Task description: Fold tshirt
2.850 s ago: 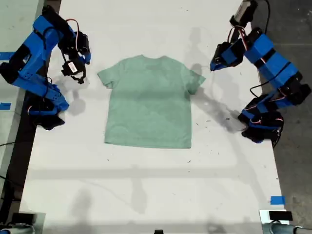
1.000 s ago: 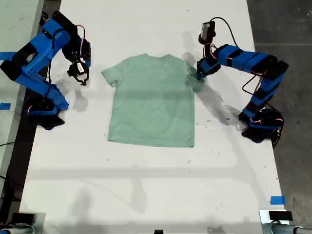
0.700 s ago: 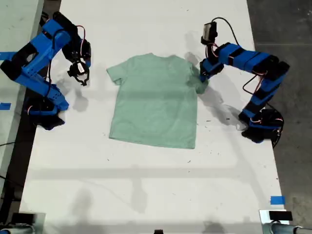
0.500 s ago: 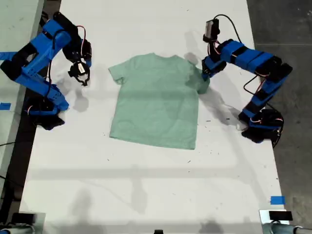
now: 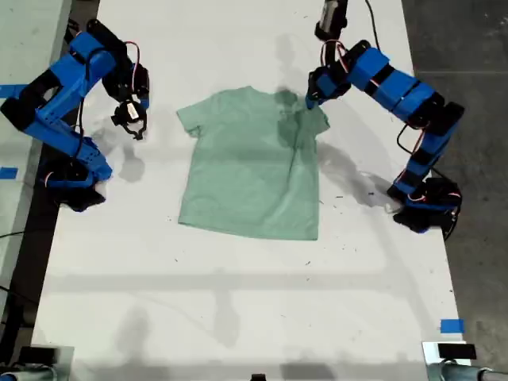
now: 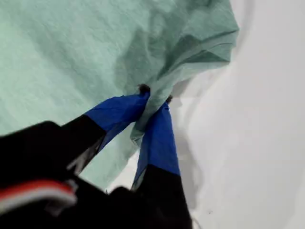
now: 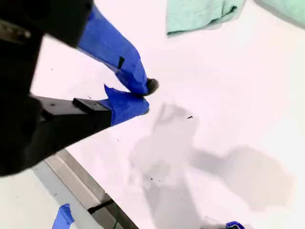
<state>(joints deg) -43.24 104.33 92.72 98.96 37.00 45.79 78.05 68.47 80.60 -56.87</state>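
While my first gripper [image 6: 155, 98] pinches the tshirt [image 5: 250, 163] sleeve, it lifts.

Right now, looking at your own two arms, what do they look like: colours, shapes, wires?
Both arms are built from chunky bright blue links joined by black motor blocks, with thin red and black cables looping between joints. My first pincer and my second pincer have tapering fingers wrapped in blue tape on black bodies. A small black camera module rides on one arm. Both stand on a white table.
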